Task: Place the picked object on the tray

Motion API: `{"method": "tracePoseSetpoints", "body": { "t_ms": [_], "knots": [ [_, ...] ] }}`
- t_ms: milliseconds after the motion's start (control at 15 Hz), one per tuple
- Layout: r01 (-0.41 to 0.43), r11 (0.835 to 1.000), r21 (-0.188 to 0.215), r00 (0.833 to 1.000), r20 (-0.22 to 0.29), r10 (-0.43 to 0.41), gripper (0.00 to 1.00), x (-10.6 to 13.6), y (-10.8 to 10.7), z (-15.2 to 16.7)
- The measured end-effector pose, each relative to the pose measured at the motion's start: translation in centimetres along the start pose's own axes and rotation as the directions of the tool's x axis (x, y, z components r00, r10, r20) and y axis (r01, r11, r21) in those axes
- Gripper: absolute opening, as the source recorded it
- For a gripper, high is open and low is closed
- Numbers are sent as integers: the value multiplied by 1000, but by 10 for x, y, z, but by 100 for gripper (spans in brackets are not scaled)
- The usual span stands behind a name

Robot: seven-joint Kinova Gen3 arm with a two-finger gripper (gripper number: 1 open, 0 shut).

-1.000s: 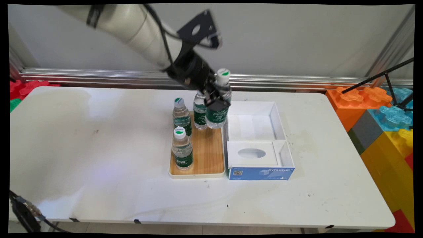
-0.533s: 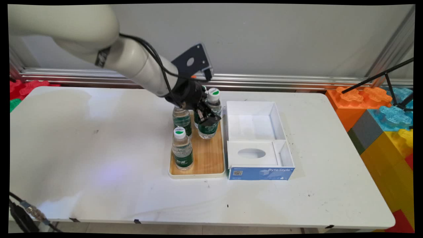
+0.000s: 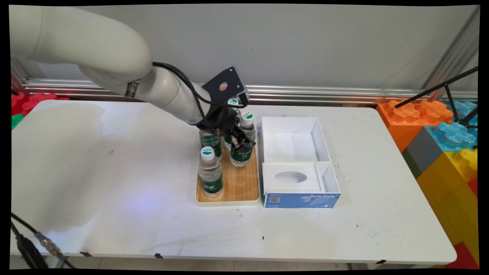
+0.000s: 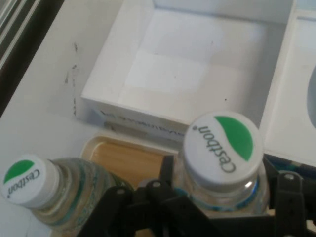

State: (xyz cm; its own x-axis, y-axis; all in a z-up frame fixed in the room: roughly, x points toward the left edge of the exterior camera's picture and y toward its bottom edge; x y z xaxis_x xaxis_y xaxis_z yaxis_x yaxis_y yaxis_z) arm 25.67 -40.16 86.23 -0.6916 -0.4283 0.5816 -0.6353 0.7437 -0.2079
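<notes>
The hand view shows up close the white cap with a green swoosh on the clear plastic water bottle (image 4: pixel 222 158) caught between the black two-finger hand (image 4: pixel 219 207), its fingers closed on the bottle's shoulders. Only the main view shows that bottle (image 3: pixel 242 147) held above the wooden tray with a cream rim (image 3: pixel 244 183), beside the open white cardboard box (image 3: pixel 294 152) on the white bench (image 3: pixel 114 172). The arm slants down from the upper left, the hand (image 3: pixel 237 138) low over the tray among three other bottles.
</notes>
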Motion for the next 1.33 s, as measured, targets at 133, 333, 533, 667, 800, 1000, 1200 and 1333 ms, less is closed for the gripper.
{"method": "tracePoseSetpoints", "body": {
  "t_ms": [133,333,533,667,800,1000,1200,1333],
  "knots": [
    [16,1000,7,1000,3,-16,0,-3,1,6],
    [32,999,11,999,5,-32,0,-6,3,13],
    [50,999,14,999,-2,-50,0,-8,6,24],
    [61,998,15,998,-10,-61,0,-9,8,33],
    [68,998,18,998,-12,-68,0,-11,9,40],
    [74,997,23,997,-9,-73,0,-13,11,47],
    [77,997,25,997,-12,-77,0,-15,12,53],
    [78,997,21,997,-16,-77,100,-14,13,56]
  ]
}}
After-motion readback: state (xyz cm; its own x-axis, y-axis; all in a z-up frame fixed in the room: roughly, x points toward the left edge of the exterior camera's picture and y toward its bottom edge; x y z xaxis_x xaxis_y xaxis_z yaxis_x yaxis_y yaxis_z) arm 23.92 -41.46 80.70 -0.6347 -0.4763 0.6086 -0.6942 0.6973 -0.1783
